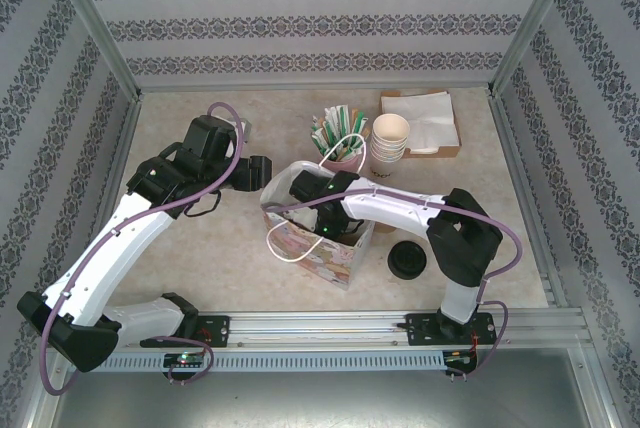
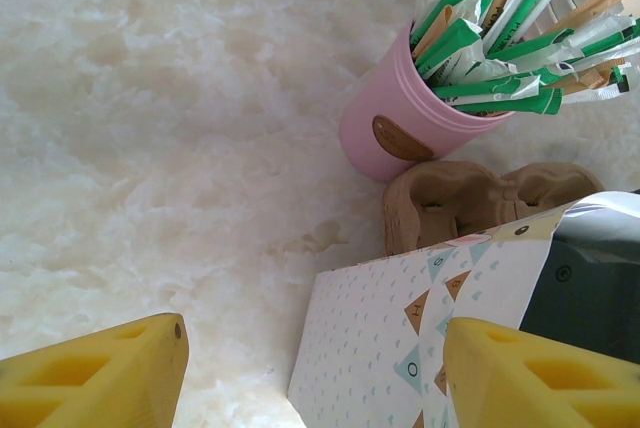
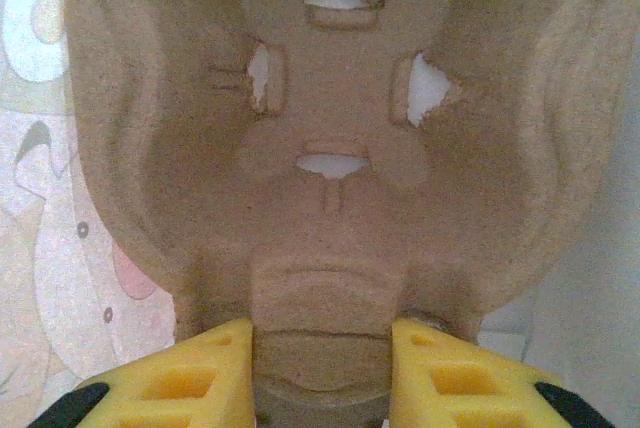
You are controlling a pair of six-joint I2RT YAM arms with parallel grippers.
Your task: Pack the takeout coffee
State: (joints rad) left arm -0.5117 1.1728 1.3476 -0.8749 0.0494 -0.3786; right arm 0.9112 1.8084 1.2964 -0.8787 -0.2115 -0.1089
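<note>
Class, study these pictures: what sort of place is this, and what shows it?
Likely a mock café counter in a robot test booth: stacked paper cups, a pink tub of sachets and napkins.

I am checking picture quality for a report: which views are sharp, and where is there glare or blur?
Top view: sharp, even light, soft shadows on the table. Left wrist view: table washed out by brightness, yellow left fingers slightly soft. Right wrist view: cup carrier very close, blurred, in muted light.
</note>
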